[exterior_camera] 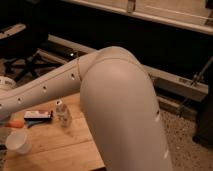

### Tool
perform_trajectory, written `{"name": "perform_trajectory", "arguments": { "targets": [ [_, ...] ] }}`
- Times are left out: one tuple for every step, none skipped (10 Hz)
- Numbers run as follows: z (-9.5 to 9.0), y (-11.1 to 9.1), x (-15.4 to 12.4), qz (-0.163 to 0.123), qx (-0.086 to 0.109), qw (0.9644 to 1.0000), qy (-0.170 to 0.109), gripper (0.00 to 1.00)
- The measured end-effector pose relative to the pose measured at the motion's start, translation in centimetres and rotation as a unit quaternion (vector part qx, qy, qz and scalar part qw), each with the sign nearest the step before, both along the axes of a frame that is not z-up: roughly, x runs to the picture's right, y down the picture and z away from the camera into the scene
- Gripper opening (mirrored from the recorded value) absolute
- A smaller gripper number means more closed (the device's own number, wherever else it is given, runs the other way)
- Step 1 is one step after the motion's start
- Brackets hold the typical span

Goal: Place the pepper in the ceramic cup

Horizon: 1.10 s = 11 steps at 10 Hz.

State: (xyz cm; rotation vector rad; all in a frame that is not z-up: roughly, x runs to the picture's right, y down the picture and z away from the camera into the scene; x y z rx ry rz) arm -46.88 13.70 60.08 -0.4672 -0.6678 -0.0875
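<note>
- End effector (4,116) mostly cut off at left frame edge; grip state cannot be told.
- Pepper (16,124) seen just beside it, long axis roughly horizontal.
- Cup (18,141) sits just below pepper.

One pepper (15,123), orange-red, by the left edge of the worktop (65,147). One white ceramic cup (18,141), nearer, also at the left. One flat blue-and-orange packet (38,115), just right of the pepper. One small clear bottle (62,113) with a white cap, right of the packet. Four items in all, and one wooden worktop. One white robot arm (120,105), two thick segments meeting at one elbow, filling the middle. One set of jaws, out of view past the left edge. One dark chair (22,60), far left.
</note>
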Motion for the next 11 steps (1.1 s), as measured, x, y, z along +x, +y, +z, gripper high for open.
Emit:
{"name": "perform_trajectory", "arguments": {
  "targets": [
    [-0.7, 0.1, -0.5, 0.001, -0.003, 0.9999, -0.014, 0.0],
    [-1.5, 0.2, -0.9, 0.001, -0.006, 0.9996, -0.029, 0.0],
    [-2.0, 0.4, -1.2, -0.001, -0.009, 0.9992, -0.039, 0.0],
    [-2.6, 0.6, -1.4, -0.002, -0.013, 0.9987, -0.049, 0.0],
    [-3.4, 0.7, -1.6, -0.002, -0.019, 0.9981, -0.058, 0.0],
    [-4.1, 0.9, -1.7, -0.002, -0.026, 0.9975, -0.066, 0.0],
    [-4.8, 1.1, -1.8, -0.002, -0.036, 0.9965, -0.076, 0.0],
    [-5.1, 1.4, -1.7, -0.001, -0.047, 0.9955, -0.082, 0.0],
    [-5.4, 1.7, -1.6, 0.0, -0.061, 0.9942, -0.088, 0.0],
    [-5.6, 2.1, -1.4, 0.0, -0.074, 0.993, -0.092, 0.0],
    [-5.6, 2.4, -1.1, 0.002, -0.087, 0.9918, -0.094, 0.0]
  ]
}}
